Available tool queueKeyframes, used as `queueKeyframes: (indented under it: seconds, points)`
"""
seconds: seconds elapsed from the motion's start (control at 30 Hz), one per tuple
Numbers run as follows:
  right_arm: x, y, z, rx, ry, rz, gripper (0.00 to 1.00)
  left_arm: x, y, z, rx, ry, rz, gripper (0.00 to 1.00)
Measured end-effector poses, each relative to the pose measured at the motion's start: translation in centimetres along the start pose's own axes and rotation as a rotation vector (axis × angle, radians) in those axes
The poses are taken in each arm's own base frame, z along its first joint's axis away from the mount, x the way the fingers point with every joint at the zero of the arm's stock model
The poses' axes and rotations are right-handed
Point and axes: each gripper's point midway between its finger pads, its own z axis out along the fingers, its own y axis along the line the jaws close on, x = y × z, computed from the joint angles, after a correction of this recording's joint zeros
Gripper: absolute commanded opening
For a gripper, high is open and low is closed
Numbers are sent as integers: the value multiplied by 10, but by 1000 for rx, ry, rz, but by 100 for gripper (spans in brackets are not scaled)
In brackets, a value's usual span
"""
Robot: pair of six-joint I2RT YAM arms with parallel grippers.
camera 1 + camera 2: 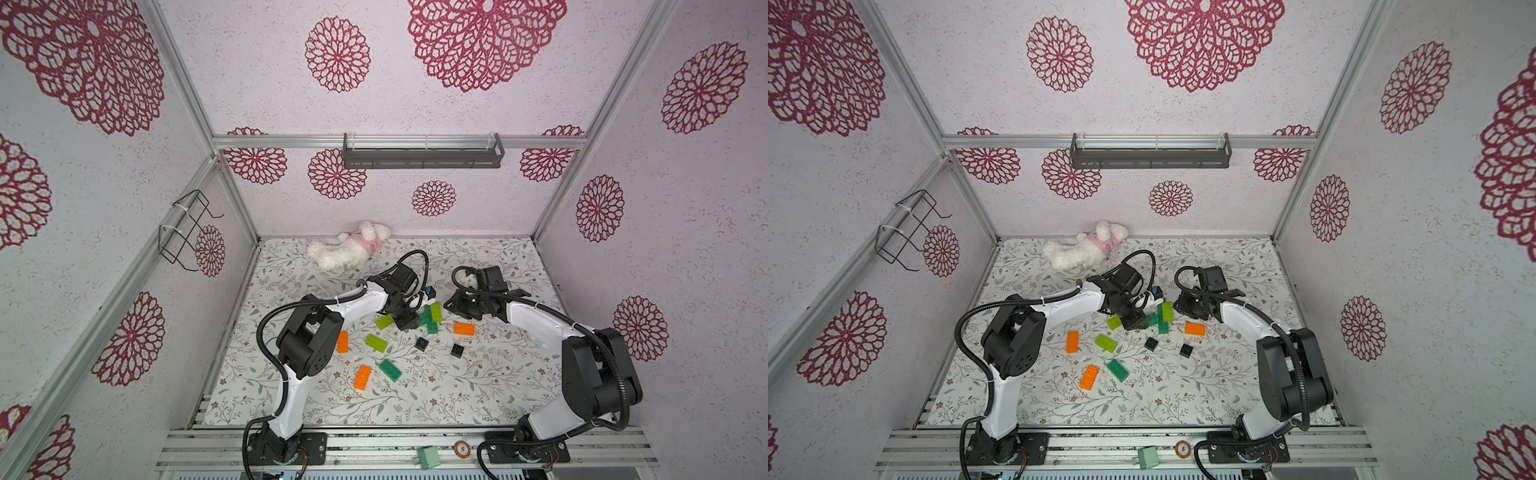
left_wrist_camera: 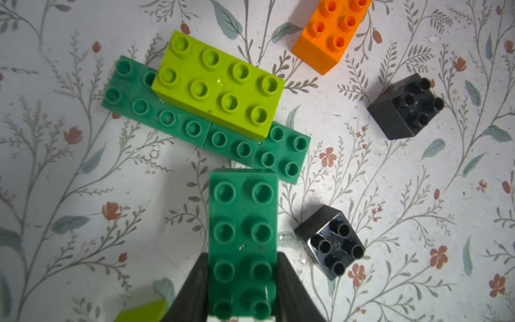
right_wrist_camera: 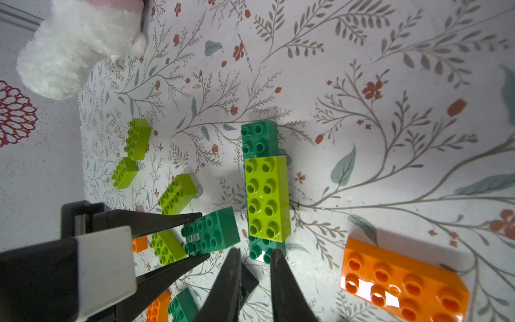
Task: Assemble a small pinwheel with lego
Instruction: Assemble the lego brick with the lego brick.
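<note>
Holding a dark green brick [image 2: 243, 217] just beside the half-built pinwheel [image 2: 218, 83] on the tabletop [image 2: 83, 181].
Pinched by its long sides in the left end effector [image 2: 242, 255]; nothing in the right end effector [image 3: 255, 252] by the pinwheel's end. Hard, light, likely slippery: squeeze flat sides.

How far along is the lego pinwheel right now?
Done: a lime brick sits across two dark green bricks laid end to end. In hand: the left gripper holds a third dark green brick beside them; the right gripper is at their end. Left: orange bricks, spare lime bricks and black squares lie loose.
</note>
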Motion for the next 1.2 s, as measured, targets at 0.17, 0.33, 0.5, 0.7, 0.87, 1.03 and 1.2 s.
queueKeyframes:
  seconds: [0.17, 0.33, 0.5, 0.7, 0.87, 1.03, 1.2]
  points:
    - [6, 3, 1, -28, 21, 1, 18, 0, 6, 5, -22, 11, 32, 13]
    - [15, 3, 4, -51, 51, 10, 14, 0, 9, 10, -20, 29, 56, 14]
    - [12, 1, 3, -45, 39, 17, 13, -9, 10, 8, -28, 11, 78, 18]
    - [7, -7, 4, -33, 27, 36, 9, -19, 10, 5, -29, -9, 104, 19]
    - [6, -9, 7, -32, 31, 47, 9, -23, 9, 10, -13, -11, 109, 19]
    - [5, -7, 7, -44, 27, 45, 8, -25, 9, 12, -3, -11, 113, 19]
    - [4, -6, 7, -50, 23, 43, 8, -25, 7, 13, 3, -11, 115, 19]
